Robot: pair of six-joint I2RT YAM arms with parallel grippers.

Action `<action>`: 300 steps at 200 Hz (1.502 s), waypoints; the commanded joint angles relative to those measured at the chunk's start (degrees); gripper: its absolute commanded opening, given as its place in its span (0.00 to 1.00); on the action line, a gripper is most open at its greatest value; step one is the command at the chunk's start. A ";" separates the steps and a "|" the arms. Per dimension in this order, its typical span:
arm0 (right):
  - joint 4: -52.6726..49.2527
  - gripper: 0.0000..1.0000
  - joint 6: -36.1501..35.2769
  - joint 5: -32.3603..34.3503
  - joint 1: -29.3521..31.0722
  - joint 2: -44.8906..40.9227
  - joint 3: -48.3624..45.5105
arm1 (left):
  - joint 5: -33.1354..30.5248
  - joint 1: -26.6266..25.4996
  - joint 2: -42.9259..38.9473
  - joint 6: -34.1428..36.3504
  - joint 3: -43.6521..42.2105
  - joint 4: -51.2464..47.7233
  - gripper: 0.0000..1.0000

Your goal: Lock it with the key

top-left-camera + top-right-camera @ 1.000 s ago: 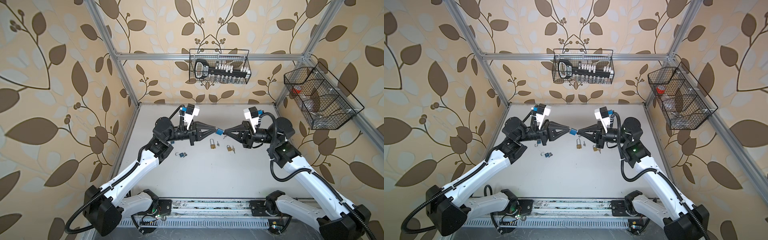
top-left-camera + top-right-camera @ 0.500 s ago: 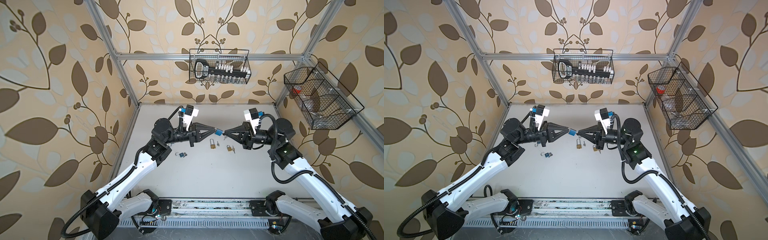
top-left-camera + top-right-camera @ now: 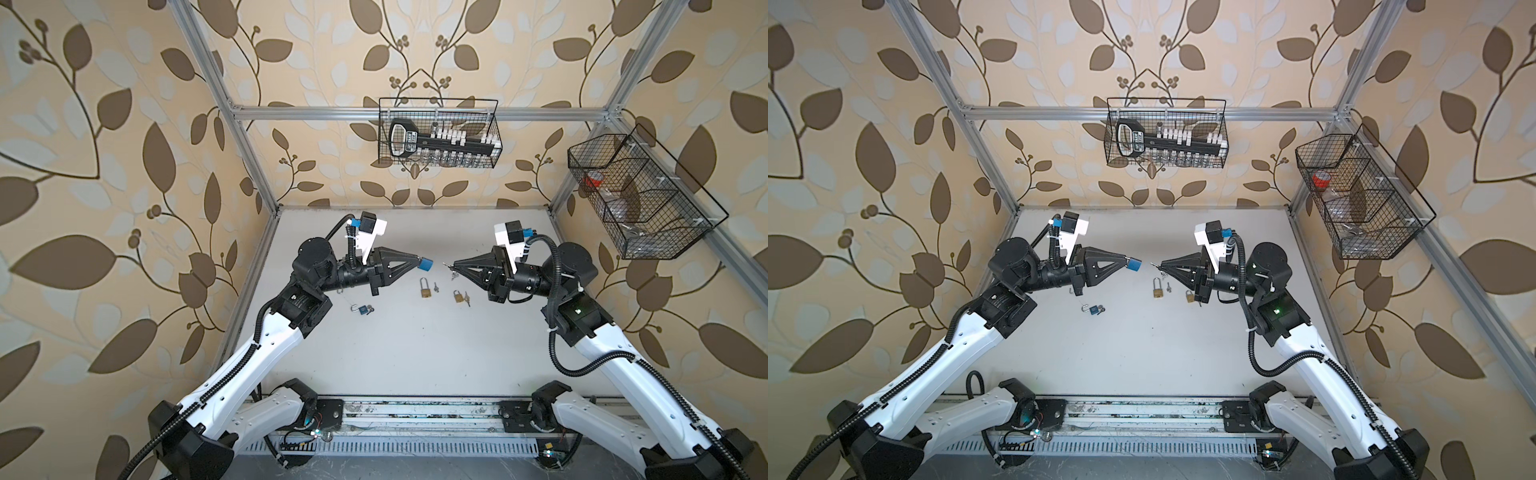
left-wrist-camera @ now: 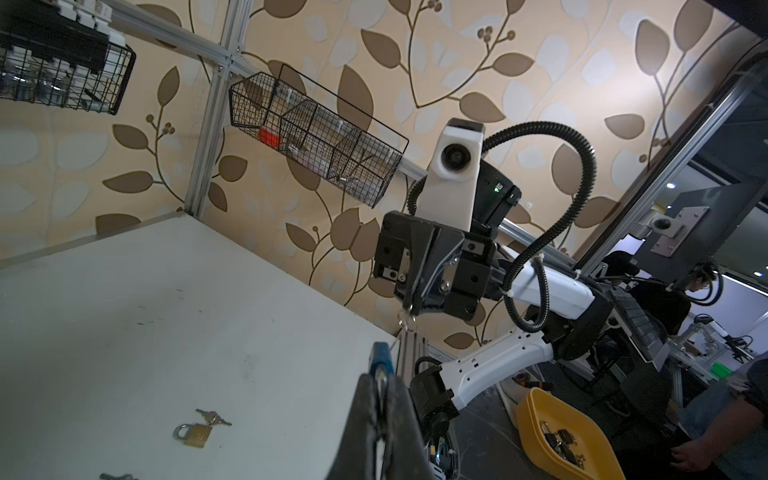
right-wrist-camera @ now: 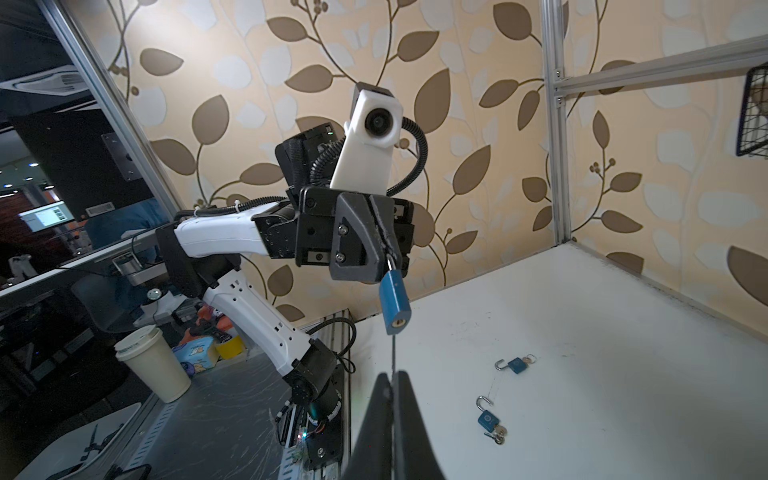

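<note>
My left gripper (image 3: 417, 260) is shut on the shackle of a blue padlock (image 3: 426, 263), held in the air above the white table (image 3: 415, 357). In the right wrist view the blue padlock (image 5: 395, 303) hangs with its keyhole end towards me. My right gripper (image 3: 455, 264) is shut on a small key (image 3: 446, 264) whose blade points at the lock. Both top views show a short gap between key (image 3: 1154, 263) and padlock (image 3: 1133, 264). The key (image 5: 392, 353) appears edge-on as a thin line beyond my right gripper (image 5: 391, 386). A key ring (image 4: 405, 322) dangles below the right jaws.
Two brass padlocks (image 3: 424, 289) (image 3: 458, 296) with keys lie under the grippers. An open blue padlock (image 3: 363, 309) lies on the table below the left arm; another open blue padlock (image 5: 488, 419) lies nearby. Wire baskets hang on the back wall (image 3: 438, 133) and right wall (image 3: 640, 195).
My left gripper has drawn back a little to the left with the blue padlock, so the gap to the key is wider. The right gripper has hardly moved.
</note>
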 commanded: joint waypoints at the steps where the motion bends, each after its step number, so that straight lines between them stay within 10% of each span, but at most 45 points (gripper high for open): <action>1: -0.33 0.00 -1.34 7.87 -0.15 -2.92 -2.06 | -2.90 0.76 -2.89 7.54 3.45 -10.66 0.00; 83: 3.28 0.00 8.79 23.80 -4.16 -4.37 -13.97 | -21.82 0.68 4.48 24.61 11.97 -50.46 0.00; 182: -14.20 0.00 15.87 51.55 -4.30 -0.16 -21.35 | -25.84 0.67 16.63 20.40 11.70 -53.50 0.00; 255: -14.14 0.00 10.47 48.74 -4.52 7.13 -17.61 | -31.10 0.67 24.64 29.12 14.16 -55.57 0.00; 300: 2.85 0.00 16.91 28.61 -13.40 6.40 -26.77 | -23.54 0.76 37.71 37.26 23.08 -62.64 0.00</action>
